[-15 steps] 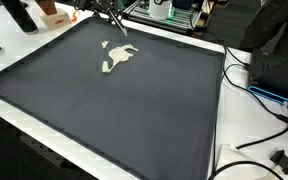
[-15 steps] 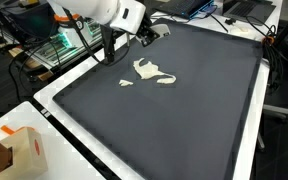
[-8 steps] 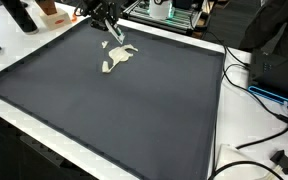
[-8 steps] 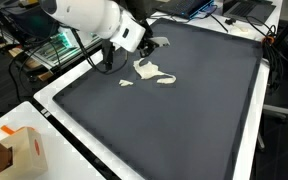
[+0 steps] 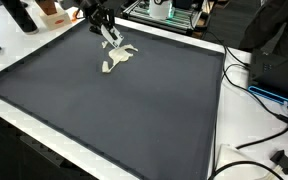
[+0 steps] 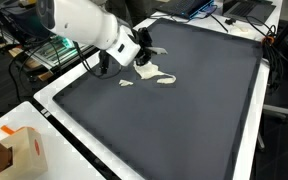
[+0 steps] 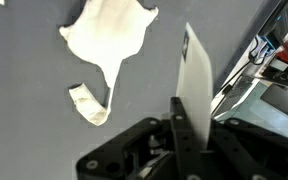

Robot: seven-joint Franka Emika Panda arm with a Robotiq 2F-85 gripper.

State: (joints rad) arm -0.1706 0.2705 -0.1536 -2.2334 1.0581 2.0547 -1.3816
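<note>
A crumpled cream cloth (image 5: 118,57) (image 6: 155,71) lies on the dark mat (image 5: 134,110) near its far edge. In the wrist view the cloth (image 7: 108,36) fills the upper left, with a small cream scrap (image 7: 88,103) to its left. My gripper (image 5: 107,30) (image 6: 144,55) hovers just beside and above the cloth. Its jaws stand close together on a flat white strip (image 7: 194,78), which sticks up out of the gripper (image 7: 183,108).
A small cream scrap (image 6: 126,82) lies apart from the cloth. An orange-and-white box (image 6: 26,148) stands off the mat's corner. Cables (image 5: 256,92) and a dark device (image 5: 279,55) lie beside the mat; a black bottle (image 5: 20,14) and electronics (image 5: 169,10) line the back.
The arm has swung in over the mat edge and come down closer to the cream cloth. The cloth and scrap have not moved.
</note>
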